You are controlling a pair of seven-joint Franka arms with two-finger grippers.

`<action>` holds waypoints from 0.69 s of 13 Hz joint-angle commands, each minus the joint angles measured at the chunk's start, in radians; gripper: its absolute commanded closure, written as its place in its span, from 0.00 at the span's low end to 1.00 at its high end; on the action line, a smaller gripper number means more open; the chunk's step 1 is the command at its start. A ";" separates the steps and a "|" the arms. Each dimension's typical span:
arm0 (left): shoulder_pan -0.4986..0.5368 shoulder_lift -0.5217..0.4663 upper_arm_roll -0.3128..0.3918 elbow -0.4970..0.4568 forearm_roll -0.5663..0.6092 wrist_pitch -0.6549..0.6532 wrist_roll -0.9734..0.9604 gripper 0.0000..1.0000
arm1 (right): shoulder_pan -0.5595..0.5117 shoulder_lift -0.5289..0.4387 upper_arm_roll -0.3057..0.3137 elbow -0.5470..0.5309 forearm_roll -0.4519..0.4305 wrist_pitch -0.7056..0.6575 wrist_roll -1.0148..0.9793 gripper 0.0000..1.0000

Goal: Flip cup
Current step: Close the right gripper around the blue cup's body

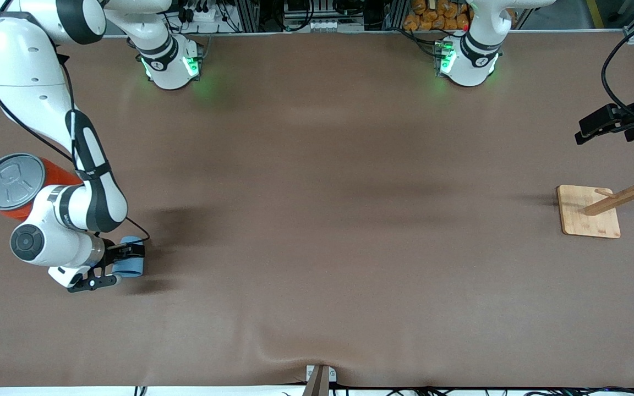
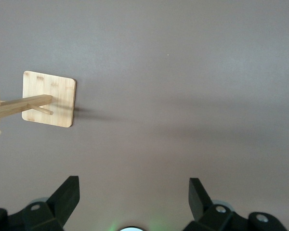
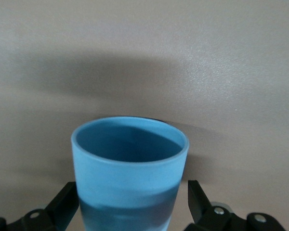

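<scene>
Fingers (image 3: 67, 202) of your right gripper (image 1: 109, 267) stand spread wide on either side of the light blue cup (image 1: 130, 264), with a gap at each wall — nothing is gripped yet. That cup lies on its side on the worktop (image 1: 317, 220), nearer the front camera than the orange can (image 1: 17, 187), its long axis running away from the wrist and its open mouth pointing outward. Close on it and you can likely rotate it upright. Your left gripper (image 2: 134, 197) waits open near the wooden peg rack (image 1: 606, 206) — well apart from the can.
</scene>
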 commanded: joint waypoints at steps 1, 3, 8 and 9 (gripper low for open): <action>0.009 0.002 -0.007 0.012 0.001 -0.013 0.000 0.00 | -0.008 0.020 0.006 0.009 0.004 0.011 -0.017 0.00; 0.009 0.000 -0.007 0.012 0.003 -0.013 -0.002 0.00 | -0.009 0.029 0.006 0.007 0.006 0.011 -0.019 0.00; 0.007 0.000 -0.007 0.012 0.001 -0.013 -0.002 0.00 | -0.011 0.043 0.006 0.004 0.007 0.036 -0.030 0.57; 0.007 0.000 -0.007 0.012 0.001 -0.013 -0.002 0.00 | -0.011 0.043 0.006 0.004 0.009 0.035 -0.031 0.64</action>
